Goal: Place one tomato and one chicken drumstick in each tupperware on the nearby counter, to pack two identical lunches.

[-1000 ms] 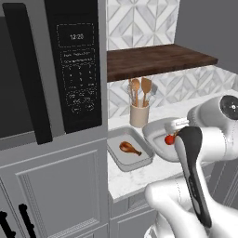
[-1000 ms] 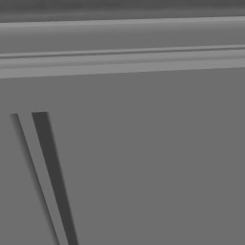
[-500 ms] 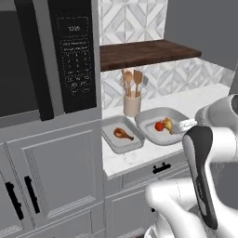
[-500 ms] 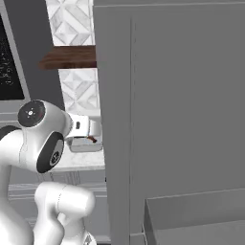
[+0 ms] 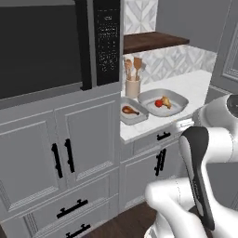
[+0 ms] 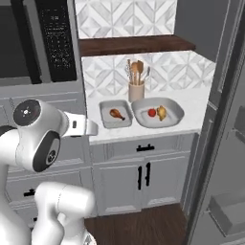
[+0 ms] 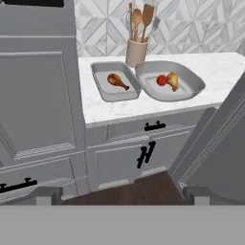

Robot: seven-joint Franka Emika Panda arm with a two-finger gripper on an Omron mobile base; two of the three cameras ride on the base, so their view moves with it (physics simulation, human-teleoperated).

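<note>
Narrow tupperware [image 7: 115,82] on white table [image 7: 217,67], holds one drumstick [image 7: 117,80]. Wide tupperware [image 7: 170,81] just beside it, holds tomato [image 7: 162,80] and second drumstick [image 7: 172,80], the two touching. Beige utensil crock [image 7: 135,51] with wooden spoons behind both trays, near wall. Gripper [image 7: 122,195] well back from table, above floor, jaws spread wide, nothing held.
</note>
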